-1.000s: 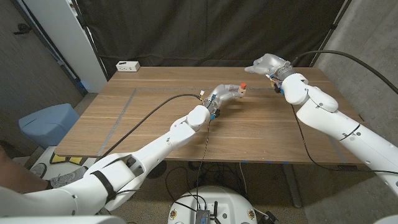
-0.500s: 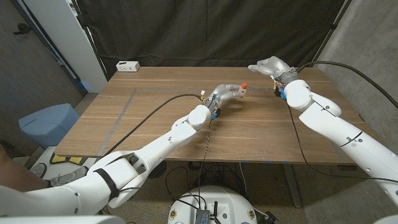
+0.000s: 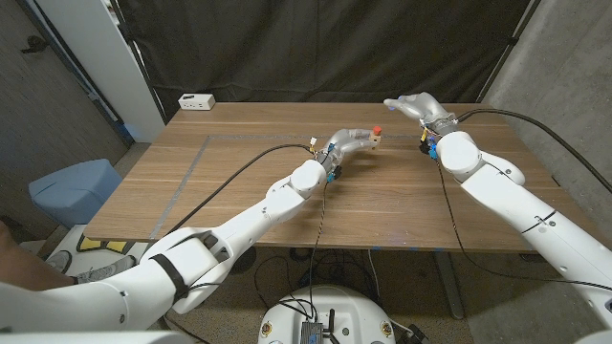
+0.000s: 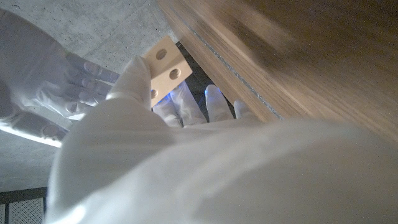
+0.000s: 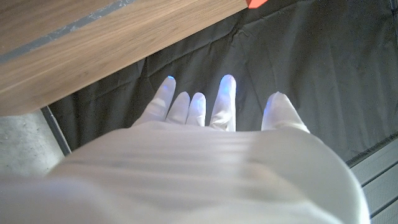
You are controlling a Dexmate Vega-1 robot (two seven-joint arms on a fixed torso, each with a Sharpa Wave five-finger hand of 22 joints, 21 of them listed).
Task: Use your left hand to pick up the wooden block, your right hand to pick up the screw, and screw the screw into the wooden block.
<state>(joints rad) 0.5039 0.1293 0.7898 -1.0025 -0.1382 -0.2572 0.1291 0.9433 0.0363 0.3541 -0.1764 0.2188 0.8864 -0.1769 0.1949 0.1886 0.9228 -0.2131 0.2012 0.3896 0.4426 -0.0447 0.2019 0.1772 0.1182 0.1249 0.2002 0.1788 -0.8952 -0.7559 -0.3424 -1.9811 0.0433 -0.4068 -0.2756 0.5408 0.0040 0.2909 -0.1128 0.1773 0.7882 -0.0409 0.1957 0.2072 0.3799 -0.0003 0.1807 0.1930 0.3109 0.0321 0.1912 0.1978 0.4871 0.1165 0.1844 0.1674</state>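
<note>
Over the middle of the table, my left hand [image 3: 350,141] grips the pale wooden block [image 3: 372,140]. A red-headed screw [image 3: 378,128] stands up out of the block. The left wrist view shows the block [image 4: 165,65] with round holes, held at my fingertips [image 4: 137,78]. My right hand [image 3: 414,104] hovers just right of the block over the table's far right part, fingers spread and holding nothing. In the right wrist view its fingers [image 5: 225,102] are apart, and a red bit of the screw's head [image 5: 255,3] sits at the picture's edge.
A white power strip [image 3: 196,100] lies at the table's far left corner. A black cable [image 3: 239,167] runs along my left arm over the table. A blue bin [image 3: 72,187] stands on the floor left of the table. A black curtain hangs behind.
My right hand has turned and drawn a little nearer, staying apart from the screw. The left hand with the block has barely moved.
</note>
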